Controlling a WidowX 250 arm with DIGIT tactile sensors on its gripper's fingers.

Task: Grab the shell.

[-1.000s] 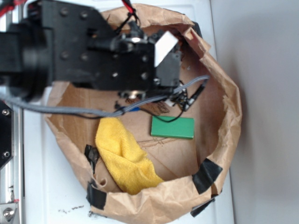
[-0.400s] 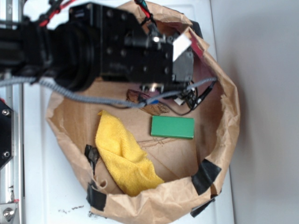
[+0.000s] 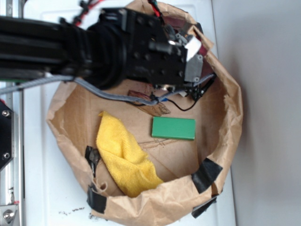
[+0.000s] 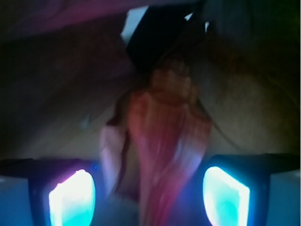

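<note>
Since the earlier frames the black robot arm (image 3: 70, 47) has swung further toward the far right wall of the crumpled brown paper bag (image 3: 233, 117), and its head now sits against the upper right rim, where before it hung nearer the middle of the bag's floor. Nothing else inside has shifted.

From the wrist camera, the glossy orange-brown ribbed spiral shell (image 4: 167, 136) fills the middle of the picture, lying lengthwise with its broader end pointing away toward a dark shape at the top. It reaches down between the two glowing fingers (image 4: 73, 197) of the tool (image 4: 149, 195), one at each bottom corner. Both stand apart from the shell's sides, so the tool is spread wide and grips nothing. The picture is blurred, so I cannot tell whether the shell's narrow end touches either finger.

From the exterior camera the shell itself is hidden beneath the arm's head. On the bag's cardboard floor lie a flat green rectangular block (image 3: 173, 128), just below the tool's dangling black cable, and a rumpled yellow cloth (image 3: 124, 157) toward the lower left. Strips of black tape (image 3: 207, 175) patch the bag's lower rim. The bag rests on a white surface (image 3: 51, 193).
</note>
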